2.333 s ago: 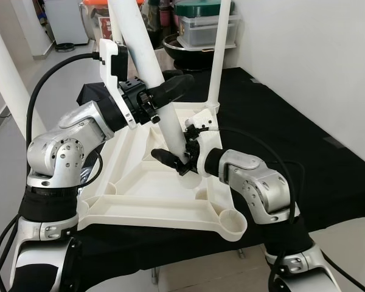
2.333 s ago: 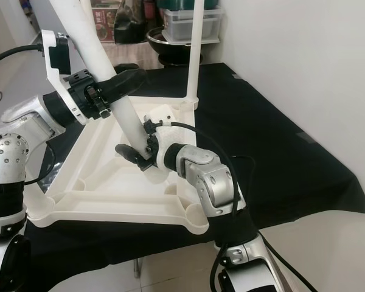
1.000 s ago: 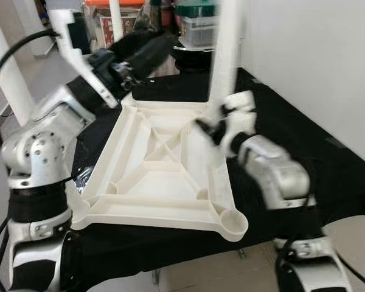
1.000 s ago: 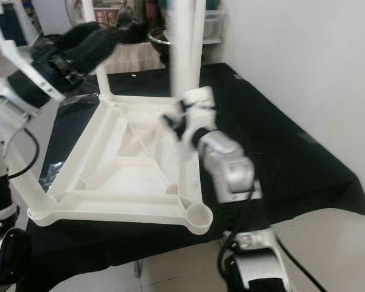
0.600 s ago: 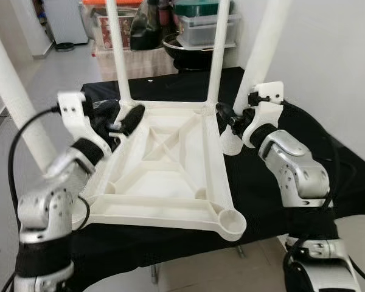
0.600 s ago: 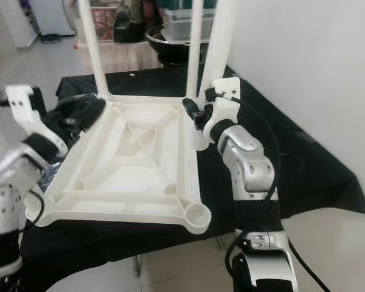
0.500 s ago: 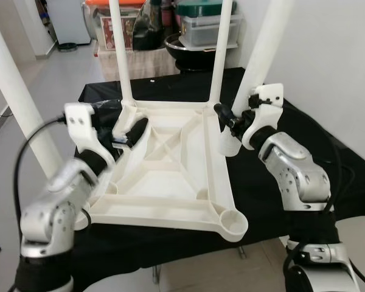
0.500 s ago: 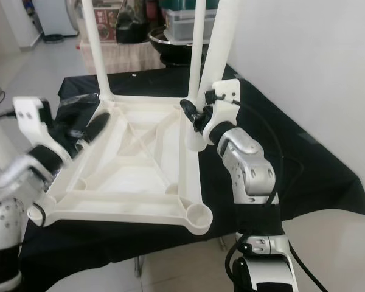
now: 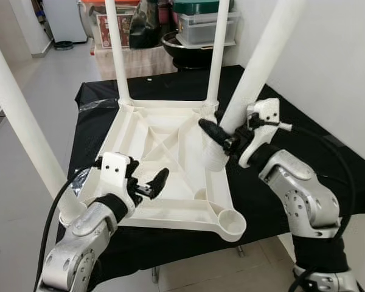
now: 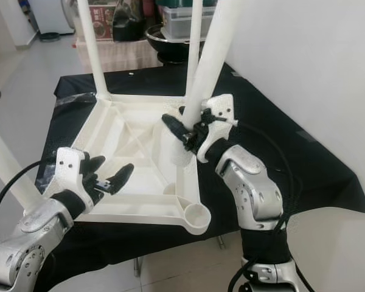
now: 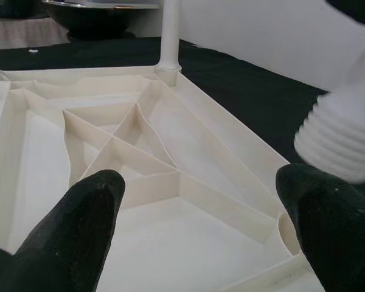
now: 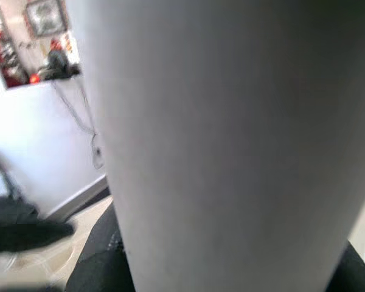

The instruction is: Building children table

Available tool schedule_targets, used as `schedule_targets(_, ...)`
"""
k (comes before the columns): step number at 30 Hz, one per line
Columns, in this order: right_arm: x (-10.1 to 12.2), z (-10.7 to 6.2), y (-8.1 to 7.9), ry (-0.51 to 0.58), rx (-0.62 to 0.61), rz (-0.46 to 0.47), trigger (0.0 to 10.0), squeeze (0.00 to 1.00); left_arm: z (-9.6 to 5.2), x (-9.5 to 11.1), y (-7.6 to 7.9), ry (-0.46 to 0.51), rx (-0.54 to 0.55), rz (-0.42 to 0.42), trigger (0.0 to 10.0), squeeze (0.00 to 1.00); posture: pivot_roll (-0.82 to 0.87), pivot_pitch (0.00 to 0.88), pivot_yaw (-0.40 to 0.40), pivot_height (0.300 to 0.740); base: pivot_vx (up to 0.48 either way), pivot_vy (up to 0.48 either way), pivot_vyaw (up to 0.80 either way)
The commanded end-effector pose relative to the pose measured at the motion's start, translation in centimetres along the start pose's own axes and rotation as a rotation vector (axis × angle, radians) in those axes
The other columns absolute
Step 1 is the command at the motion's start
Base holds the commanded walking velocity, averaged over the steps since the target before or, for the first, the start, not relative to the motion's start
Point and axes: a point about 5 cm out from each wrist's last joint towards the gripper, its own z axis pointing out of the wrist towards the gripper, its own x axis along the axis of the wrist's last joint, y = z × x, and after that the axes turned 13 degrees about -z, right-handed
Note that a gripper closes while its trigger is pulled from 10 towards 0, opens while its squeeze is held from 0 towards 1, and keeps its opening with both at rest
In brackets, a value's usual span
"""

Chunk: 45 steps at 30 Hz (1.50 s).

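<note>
Upturned white tabletop lies on the black-draped table, three legs already standing in its corner sockets: far left leg, far right leg, near left leg. Near right socket is open and empty. Change over the last half second: the right tool, clamped on the fourth leg low down near its threaded end, has swung that end in from beside the frame's right rail to just above it; the leg is tilted, top leaning away to the right. The threaded end hangs about mid-rail, well short of the empty socket. The left tool has dropped from the far left corner to the near left of the frame, fingers spread wide, holding nothing, hovering over the inner panel. Judgement: the last leg is in transit; it needs to travel toward the near right socket, be stood upright and screwed in. The left tool looks placed to steady the frame.
</note>
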Motion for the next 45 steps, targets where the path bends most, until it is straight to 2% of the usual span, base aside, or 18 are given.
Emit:
schedule_targets(1,0.3,-0.1,-0.6,0.012,0.028,-0.017,10.0,0.0,-0.2,-0.2,0.0,-0.01,0.01,0.041,10.0,0.0,-0.06,0.075,-0.007,0.74,0.0,0.0,0.0)
schedule_targets(3,0.0,-0.2,-1.1,0.005,0.047,-0.014,10.0,0.0,-0.3,-0.3,0.0,-0.003,0.033,0.09,10.0,0.0,-0.05,0.073,-0.007,0.74,0.0,0.0,0.0)
schedule_targets(6,-0.1,-0.3,-1.3,0.001,0.055,-0.014,10.0,0.0,-0.4,-0.5,-0.1,-0.002,0.051,0.101,10.0,0.0,-0.05,0.07,-0.006,0.74,0.0,0.0,0.0)
schedule_targets(8,-0.2,-0.4,-1.5,-0.002,0.073,-0.014,10.0,0.0,-0.6,-0.9,-0.1,-0.013,0.08,0.155,10.0,0.0,-0.05,0.065,-0.01,0.74,0.0,0.0,0.0)
schedule_targets(10,-0.2,-0.4,-1.5,-0.002,0.073,-0.014,10.0,0.0,-0.6,-0.9,-0.1,-0.013,0.08,0.155,10.0,0.0,-0.05,0.065,-0.01,0.74,0.0,0.0,0.0)
schedule_targets(12,-0.2,-0.3,-1.8,-0.003,0.091,-0.02,10.0,0.0,-0.9,-1.3,-0.1,-0.02,0.109,0.215,10.0,0.0,-0.05,0.062,-0.014,0.74,0.0,0.0,0.0)
schedule_targets(15,-0.2,-0.3,-1.9,-0.002,0.101,-0.028,10.0,0.0,-1.1,-1.5,-0.3,-0.02,0.14,0.241,10.0,0.0,-0.05,0.06,-0.018,0.74,0.0,0.0,0.0)
schedule_targets(19,-0.1,-0.3,-2.0,0.015,0.101,-0.019,10.0,0.0,-1.4,-1.7,-0.4,-0.029,0.156,0.261,10.0,0.0,-0.04,0.06,-0.021,0.74,0.0,0.0,0.0)
schedule_targets(26,0.0,-0.3,-2.8,0.023,0.148,-0.043,10.0,0.0,-2.0,-1.7,-0.1,-0.002,0.138,0.259,10.0,0.0,-0.04,0.063,-0.021,0.74,0.0,0.0,0.8)
schedule_targets(34,-0.2,-0.2,-2.6,0.012,0.117,-0.025,10.0,0.0,-1.9,-2.0,0.3,-0.009,0.117,0.271,10.0,0.0,-0.05,0.065,-0.018,0.74,0.0,-0.475,0.0)
schedule_targets(45,-0.1,0.0,-2.8,0.019,0.145,-0.032,10.0,0.0,-1.8,-2.2,0.0,-0.022,0.161,0.287,10.0,0.0,-0.04,0.063,-0.016,0.74,0.0,0.0,0.0)
